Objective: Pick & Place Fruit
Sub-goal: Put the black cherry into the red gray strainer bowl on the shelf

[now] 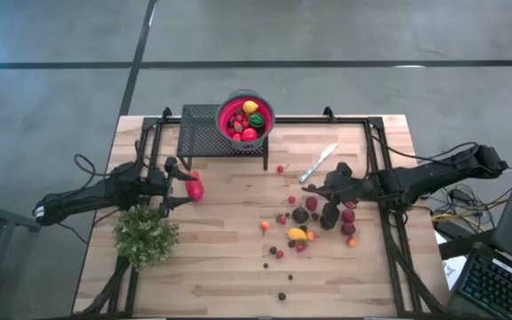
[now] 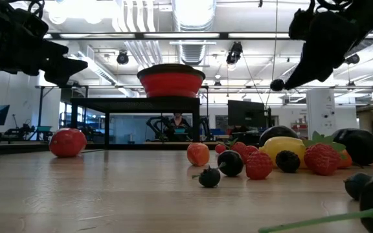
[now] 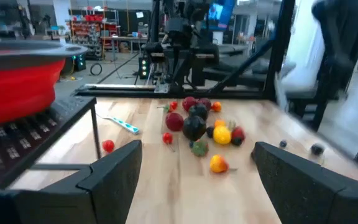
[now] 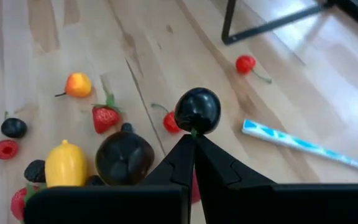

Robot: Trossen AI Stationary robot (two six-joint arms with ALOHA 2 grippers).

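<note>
Right pincer point(image 4: 193, 140) pinching dark cherry point(image 4: 197, 110) by its stem above scattered fruit point(image 1: 314, 222), seemingly bound for red bowl point(image 1: 245, 116); left pincer point(image 3: 194, 171) spread, idle over surface point(image 1: 229, 267).

One camera looks straight down on the whole worktop point(image 1: 229, 267). Another sits at worktop level, facing the far room. Each wrist camera looks closely past its own fingers. All four share the scattered fruit point(image 1: 314, 218).

The wooden table point(image 1: 220, 267) bears scattered fruit point(image 1: 309, 222), a knife point(image 1: 318, 163), a plant point(image 1: 145, 234) and a black rack point(image 1: 204, 133).
</note>
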